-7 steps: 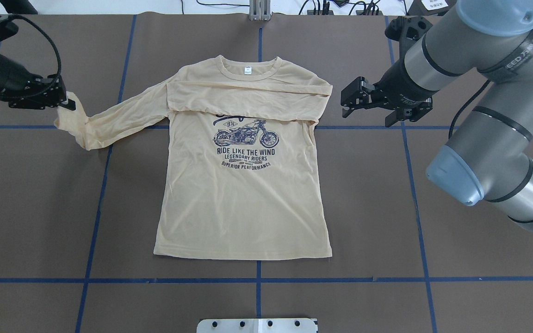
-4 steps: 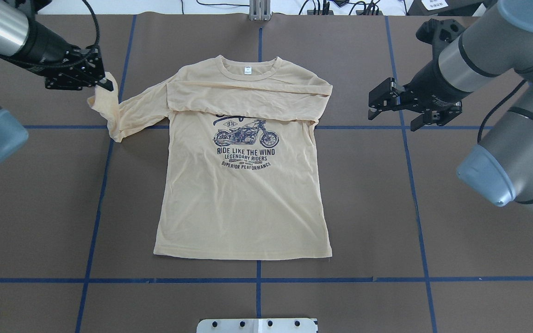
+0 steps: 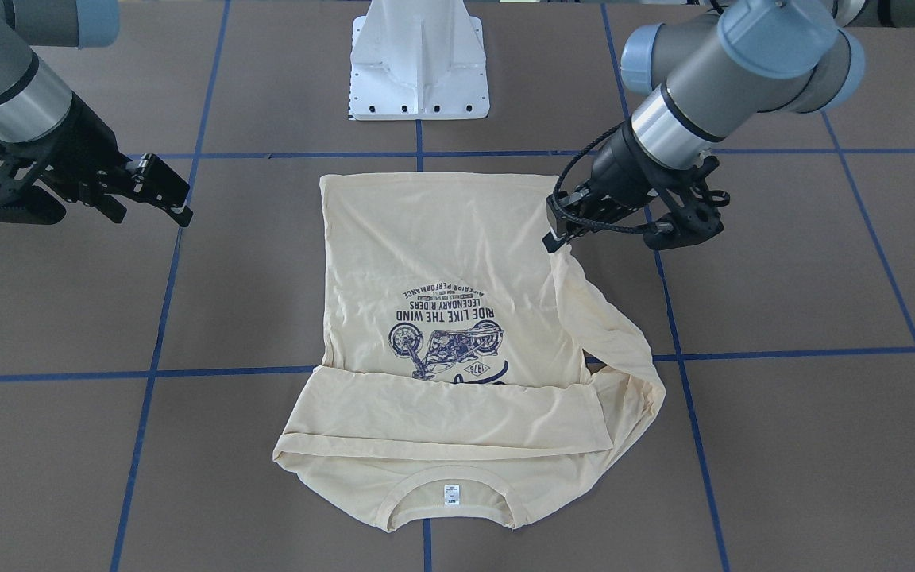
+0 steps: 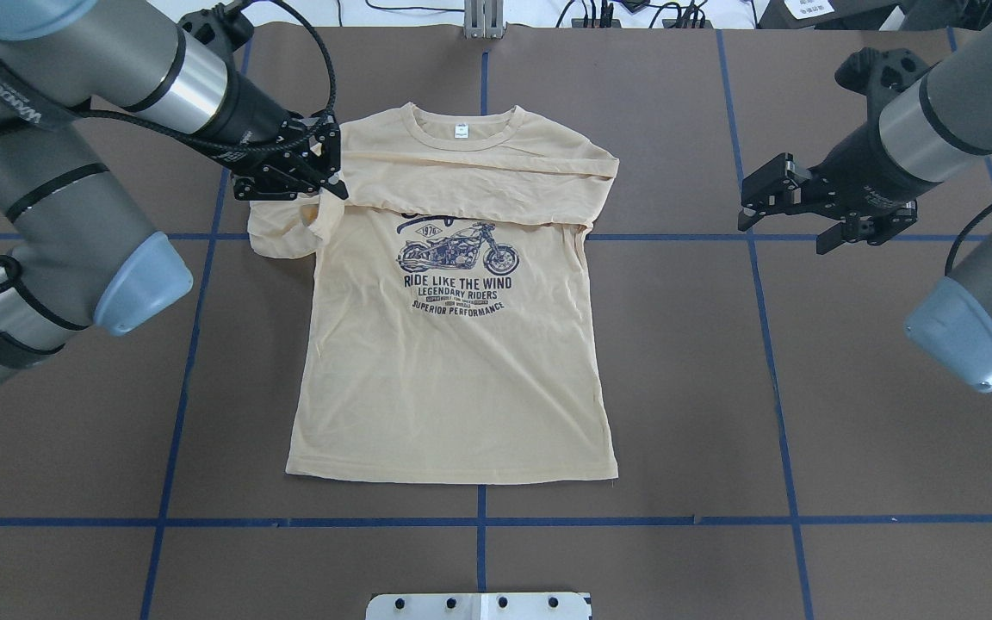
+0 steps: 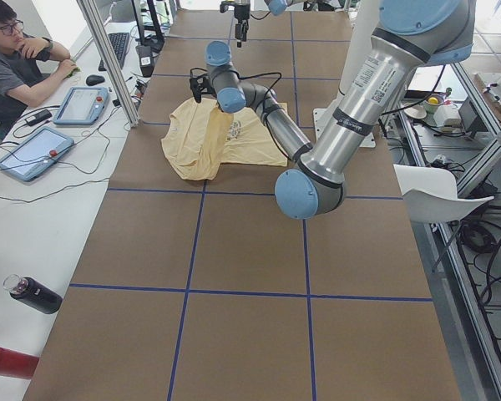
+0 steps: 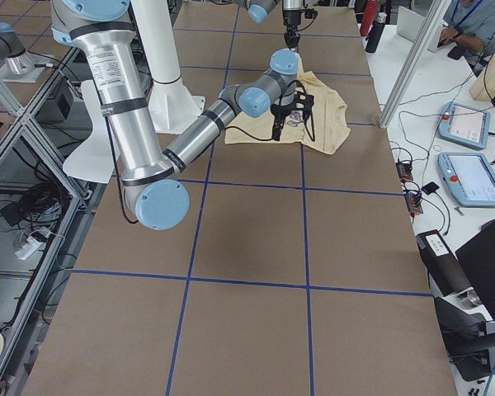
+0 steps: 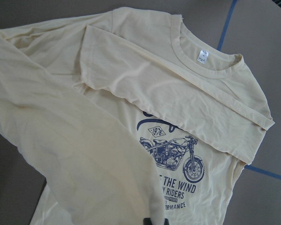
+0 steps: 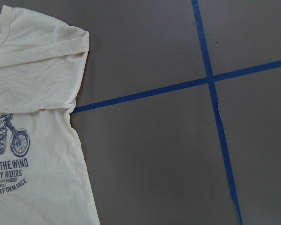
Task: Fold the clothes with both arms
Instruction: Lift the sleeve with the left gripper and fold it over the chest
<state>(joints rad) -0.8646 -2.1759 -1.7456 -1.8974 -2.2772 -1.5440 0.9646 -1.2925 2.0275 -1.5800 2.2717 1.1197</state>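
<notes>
Pale cream-yellow long-sleeved shirt with navy motorcycle print lies flat, centre of overhead frame. Black left gripper pinches its sleeve, upper left. Black right gripper spread, empty, upper right.

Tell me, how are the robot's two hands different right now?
The left hand is shut, pinching a sleeve of the shirt; the right hand is open and holds nothing. The left hand is over the shirt's edge, near its shoulder; the right hand hangs off to the side, over bare table. Both hands are black and have two fingers.
</notes>
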